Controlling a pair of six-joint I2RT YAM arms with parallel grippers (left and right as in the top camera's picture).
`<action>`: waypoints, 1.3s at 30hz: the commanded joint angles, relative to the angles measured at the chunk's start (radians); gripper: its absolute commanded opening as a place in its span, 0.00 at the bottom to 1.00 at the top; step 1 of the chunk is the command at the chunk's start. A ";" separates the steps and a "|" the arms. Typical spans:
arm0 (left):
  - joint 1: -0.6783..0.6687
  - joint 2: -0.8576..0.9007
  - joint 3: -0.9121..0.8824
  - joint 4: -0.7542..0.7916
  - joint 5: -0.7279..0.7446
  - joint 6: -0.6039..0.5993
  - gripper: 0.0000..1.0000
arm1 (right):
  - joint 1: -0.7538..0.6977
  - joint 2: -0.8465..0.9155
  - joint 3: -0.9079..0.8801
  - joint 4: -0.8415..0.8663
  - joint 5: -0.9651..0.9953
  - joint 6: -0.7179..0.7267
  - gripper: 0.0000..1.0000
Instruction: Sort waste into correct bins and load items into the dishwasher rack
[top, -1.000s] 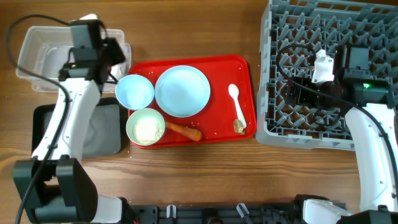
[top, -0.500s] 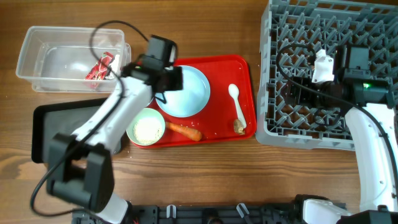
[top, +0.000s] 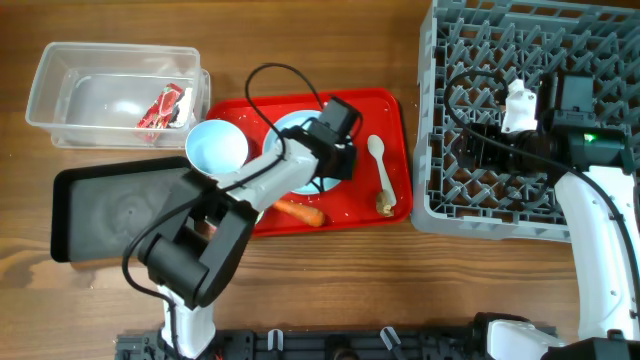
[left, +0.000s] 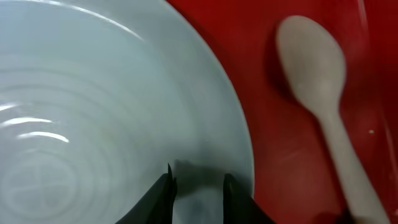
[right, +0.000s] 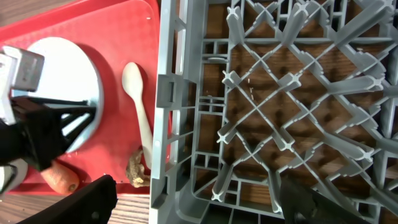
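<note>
My left gripper (top: 328, 172) hangs open and empty just above the right rim of the pale blue plate (left: 93, 93) on the red tray; its fingertips (left: 198, 180) are a narrow gap apart. The white spoon (left: 317, 81) lies right of the plate (top: 380, 165). The white-blue bowl (top: 217, 147), carrot (top: 298, 211) and brown food bit (top: 384, 203) are on the tray. The red-and-white wrapper (top: 160, 108) lies in the clear tub (top: 60, 70). My right gripper (right: 199, 205) is wide open over the grey rack (top: 600, 60). The green bowl is hidden by my left arm; the yellow cup is out of view.
The black tray (top: 110, 210) lies left of the red tray (top: 390, 105), in front of the clear tub. The rack's left wall (right: 168, 93) stands close to the red tray's right edge. My left arm crosses the tray diagonally.
My left arm has swung from the clear tub across to the plate on the red tray. The wrapper now lies in the tub. The right arm has not moved.
</note>
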 joint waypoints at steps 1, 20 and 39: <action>-0.043 0.008 0.004 0.052 0.019 -0.009 0.29 | 0.002 0.002 -0.002 0.005 0.014 -0.012 0.86; 0.283 -0.495 0.027 -0.224 -0.019 -0.009 0.67 | 0.107 0.002 -0.002 0.129 -0.060 -0.014 0.85; 0.581 -0.664 0.024 -0.446 -0.018 -0.010 1.00 | 0.548 0.352 -0.002 0.358 0.175 0.176 0.78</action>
